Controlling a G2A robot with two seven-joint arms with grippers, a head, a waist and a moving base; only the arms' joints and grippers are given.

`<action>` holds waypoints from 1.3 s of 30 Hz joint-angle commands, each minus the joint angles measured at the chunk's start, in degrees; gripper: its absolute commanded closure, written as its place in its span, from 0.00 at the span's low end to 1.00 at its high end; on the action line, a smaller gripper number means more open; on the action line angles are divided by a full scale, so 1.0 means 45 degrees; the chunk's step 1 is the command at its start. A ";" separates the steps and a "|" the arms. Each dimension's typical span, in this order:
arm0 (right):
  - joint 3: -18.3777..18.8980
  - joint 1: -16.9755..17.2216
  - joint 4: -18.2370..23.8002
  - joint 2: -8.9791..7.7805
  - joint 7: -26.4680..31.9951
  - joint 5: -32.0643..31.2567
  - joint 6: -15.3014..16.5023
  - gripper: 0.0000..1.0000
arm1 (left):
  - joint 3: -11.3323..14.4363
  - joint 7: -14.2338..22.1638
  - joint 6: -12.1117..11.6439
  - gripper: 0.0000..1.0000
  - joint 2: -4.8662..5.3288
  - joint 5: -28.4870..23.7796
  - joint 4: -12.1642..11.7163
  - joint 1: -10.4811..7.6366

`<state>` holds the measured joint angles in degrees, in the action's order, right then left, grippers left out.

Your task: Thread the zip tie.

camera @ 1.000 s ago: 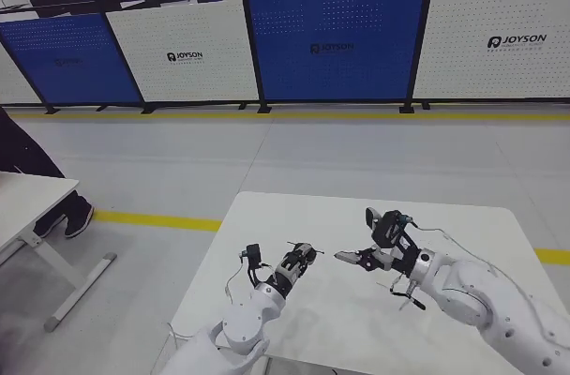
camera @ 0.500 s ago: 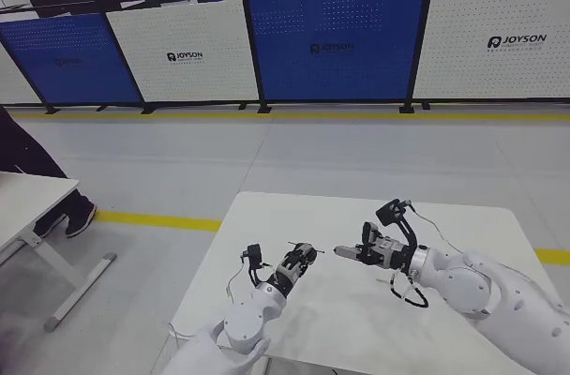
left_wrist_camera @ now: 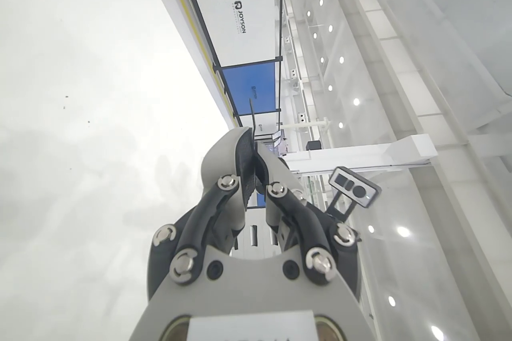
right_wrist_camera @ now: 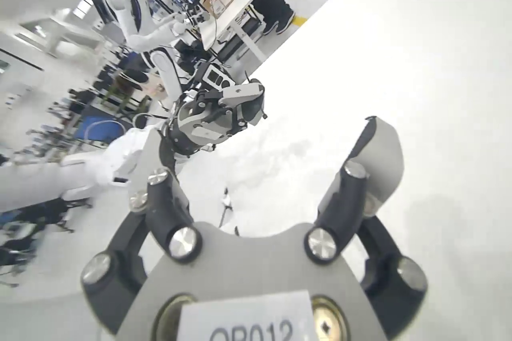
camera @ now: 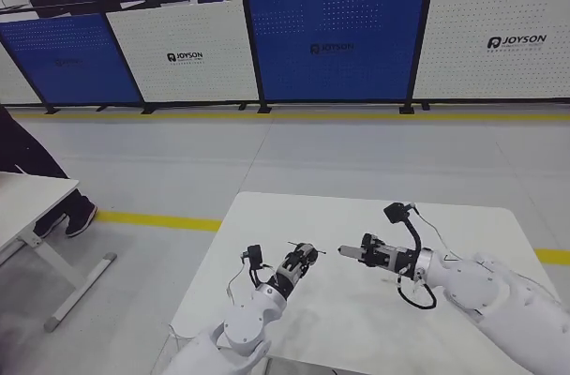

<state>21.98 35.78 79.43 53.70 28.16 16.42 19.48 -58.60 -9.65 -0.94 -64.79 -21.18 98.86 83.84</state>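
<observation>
A thin black zip tie [left_wrist_camera: 252, 111] is pinched in my left gripper [left_wrist_camera: 251, 142], and one short end sticks out past the fingertips. In the top view that gripper [camera: 301, 254] is held well above the white table [camera: 454, 220], near its left front part. My right gripper [camera: 345, 251] is level with it a little to the right, pointing at it across a small gap. The right wrist view has the right gripper [right_wrist_camera: 266, 158] open wide with nothing between its fingers [right_wrist_camera: 380, 146]. Beyond them is the left gripper [right_wrist_camera: 240, 106], with the zip tie's [right_wrist_camera: 264, 115] tip poking out.
A second white table [camera: 22, 202] stands off to the far left across the floor. Blue and white panel walls [camera: 332, 47] line the back of the room. A small dark thing [right_wrist_camera: 226, 204] lies just below the right gripper; I cannot tell what it is.
The right wrist has turned, its camera shifting a little upward, and its gripper has levelled out. The left arm has kept still.
</observation>
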 commanded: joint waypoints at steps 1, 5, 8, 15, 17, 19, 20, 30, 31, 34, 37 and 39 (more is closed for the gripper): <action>0.0298 0.0230 -0.0524 0.0240 0.0913 0.0748 0.0000 0.00 | -0.0045 0.0015 -0.0027 1.00 -0.0013 0.0072 0.0030 0.0059; 0.1249 0.0715 -0.1471 0.0961 0.3517 0.3071 0.0000 0.00 | -0.0097 0.0052 -0.0039 1.00 -0.0049 0.0207 0.0077 0.0129; 0.1598 0.0839 -0.2385 0.1316 0.4826 0.4156 0.0000 0.00 | -0.0094 0.0036 -0.0035 1.00 -0.0054 0.0294 0.0079 0.0137; 0.1598 0.0839 -0.2385 0.1316 0.4826 0.4156 0.0000 0.00 | -0.0094 0.0036 -0.0035 1.00 -0.0054 0.0294 0.0079 0.0137; 0.1598 0.0839 -0.2385 0.1316 0.4826 0.4156 0.0000 0.00 | -0.0094 0.0036 -0.0035 1.00 -0.0054 0.0294 0.0079 0.0137; 0.1598 0.0839 -0.2385 0.1316 0.4826 0.4156 0.0000 0.00 | -0.0089 0.0062 -0.0042 1.00 -0.0061 0.0270 0.0082 0.0140; 0.1649 0.0911 -0.2390 0.1322 0.4633 0.4209 -0.0053 0.00 | -0.0099 0.0103 -0.0048 1.00 -0.0076 0.0232 0.0112 0.0159; 0.1231 0.0607 -0.4411 0.2452 0.5586 0.6069 -0.1816 0.00 | -0.0120 0.0083 -0.0080 1.00 -0.0176 0.0506 0.0251 0.0411; 0.1231 0.0607 -0.4411 0.2452 0.5586 0.6069 -0.1816 0.00 | -0.0105 0.0086 -0.0074 1.00 -0.0195 0.0536 0.0214 0.0394; 0.1231 0.0607 -0.4411 0.2452 0.5586 0.6069 -0.1816 0.00 | -0.0113 -0.0031 -0.0050 1.00 -0.0229 0.0464 0.0155 0.0369; 0.1231 0.0607 -0.4411 0.2452 0.5586 0.6069 -0.1816 0.00 | -0.0113 -0.0031 -0.0050 1.00 -0.0229 0.0464 0.0155 0.0369; 0.1231 0.0607 -0.4411 0.2452 0.5586 0.6069 -0.1816 0.00 | -0.0113 -0.0031 -0.0050 1.00 -0.0229 0.0464 0.0155 0.0369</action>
<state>27.52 38.51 59.59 64.74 53.29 43.72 11.31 -59.11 -9.80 -1.16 -65.82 -19.10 99.55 85.50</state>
